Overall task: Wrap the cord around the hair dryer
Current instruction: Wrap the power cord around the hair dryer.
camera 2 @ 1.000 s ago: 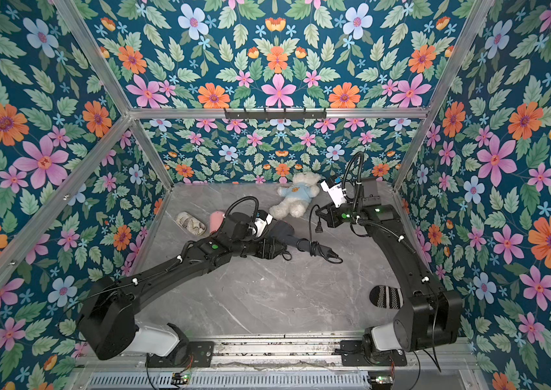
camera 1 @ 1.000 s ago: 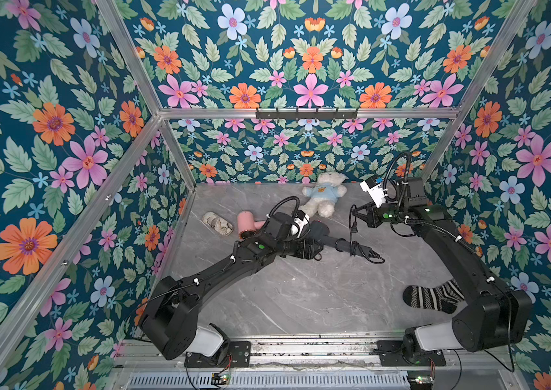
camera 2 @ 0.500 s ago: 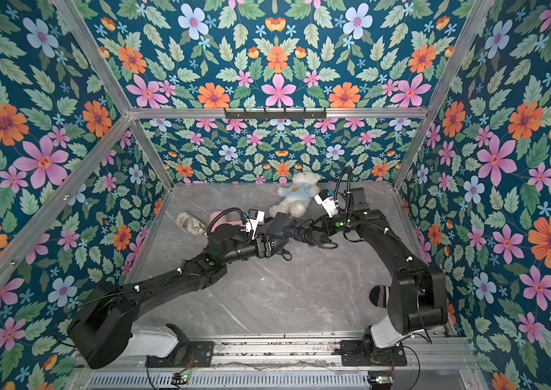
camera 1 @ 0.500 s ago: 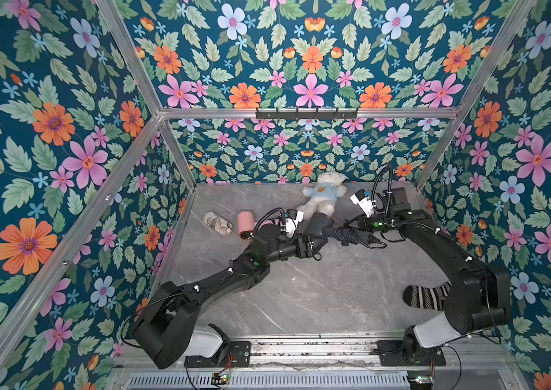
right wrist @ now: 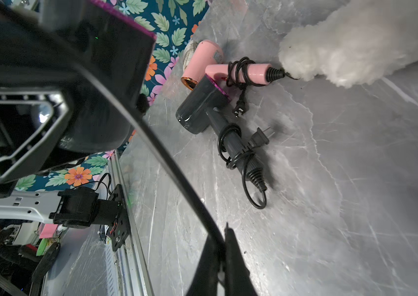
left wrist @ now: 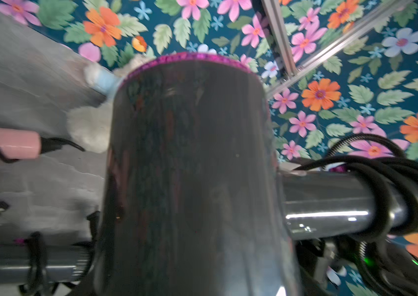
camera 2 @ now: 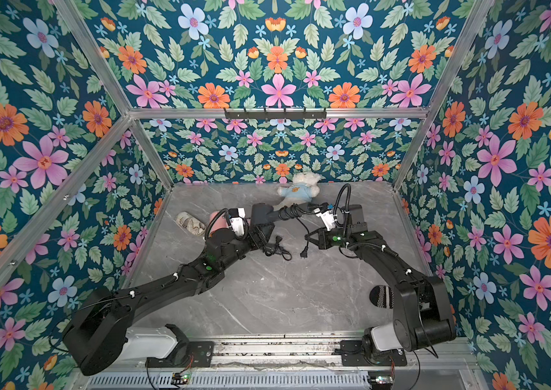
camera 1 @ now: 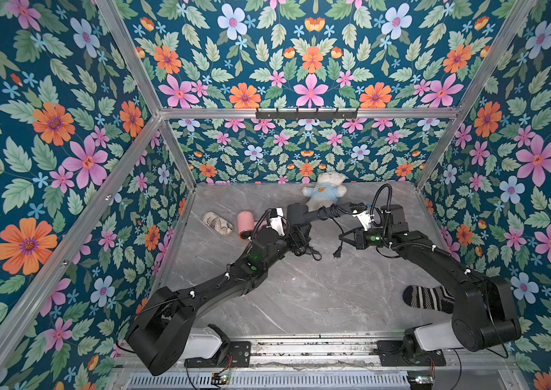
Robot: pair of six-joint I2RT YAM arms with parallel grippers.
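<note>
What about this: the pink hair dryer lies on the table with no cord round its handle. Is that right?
No. The pink hair dryer lies on the table, but its black cord is wound round its handle, as the right wrist view shows.

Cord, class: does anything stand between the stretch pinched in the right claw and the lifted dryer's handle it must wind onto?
Nothing visible does. The cord runs free from the right claw to the hair dryer, whose handle already carries loops. The grey dryer and pink dryer lie on the table, apart.
</note>
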